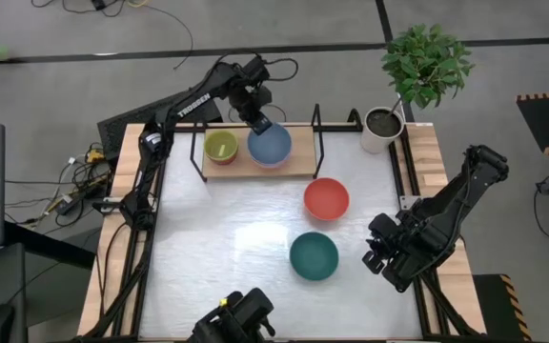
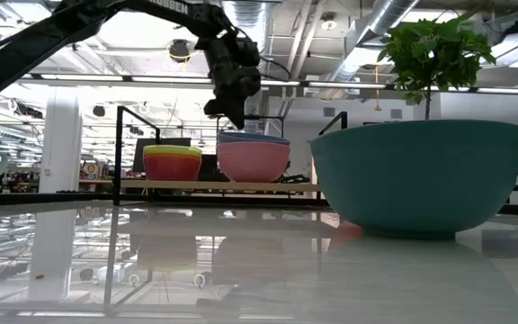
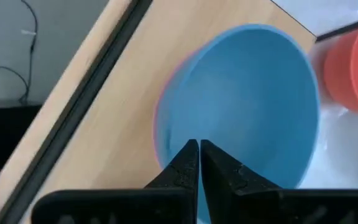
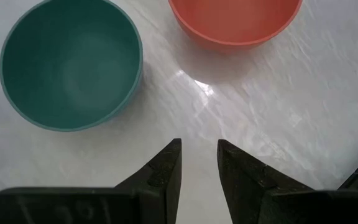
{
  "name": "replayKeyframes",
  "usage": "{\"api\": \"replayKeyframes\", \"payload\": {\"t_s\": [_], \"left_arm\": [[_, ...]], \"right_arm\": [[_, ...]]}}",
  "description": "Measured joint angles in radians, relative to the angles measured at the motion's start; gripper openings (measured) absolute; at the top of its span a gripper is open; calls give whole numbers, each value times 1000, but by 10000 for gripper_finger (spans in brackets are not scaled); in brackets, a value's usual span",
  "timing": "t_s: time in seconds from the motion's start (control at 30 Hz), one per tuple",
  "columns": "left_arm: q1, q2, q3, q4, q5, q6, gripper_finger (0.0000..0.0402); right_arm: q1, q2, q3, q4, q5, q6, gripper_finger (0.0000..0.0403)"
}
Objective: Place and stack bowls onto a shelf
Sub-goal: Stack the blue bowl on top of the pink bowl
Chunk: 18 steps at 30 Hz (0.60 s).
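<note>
The wooden shelf [image 1: 298,164] stands at the table's far edge. On it a blue bowl [image 1: 271,146] sits nested in a pink one [image 2: 253,162], and beside them is a stack of small bowls [image 1: 221,146] with a lime-green one on top. My left gripper [image 1: 259,124] hangs shut just above the blue bowl's far rim [image 3: 229,43] and touches nothing. A large red bowl [image 1: 326,198] and a teal bowl [image 1: 314,255] rest on the white tabletop. My right gripper [image 4: 199,152] is open, low over the table's right side, near the teal bowl [image 4: 70,62].
A white plant pot [image 1: 382,129] with a leafy plant stands at the far right corner, beside the shelf's black posts [image 1: 316,119]. Bare tabletop [image 1: 217,238] lies to the left of the two loose bowls. Another dark device [image 1: 236,319] sits at the near edge.
</note>
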Motion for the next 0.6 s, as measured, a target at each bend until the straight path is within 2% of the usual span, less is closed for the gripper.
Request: {"api": "replayKeyframes", "payload": {"t_s": [0.27, 0.6], "left_arm": [[30, 1, -81, 47, 7, -17, 0], [37, 0, -70, 57, 38, -67, 0]], "right_arm": [[0, 0, 0, 3, 0, 0, 128], [-9, 0, 0, -10, 10, 0, 128]]}}
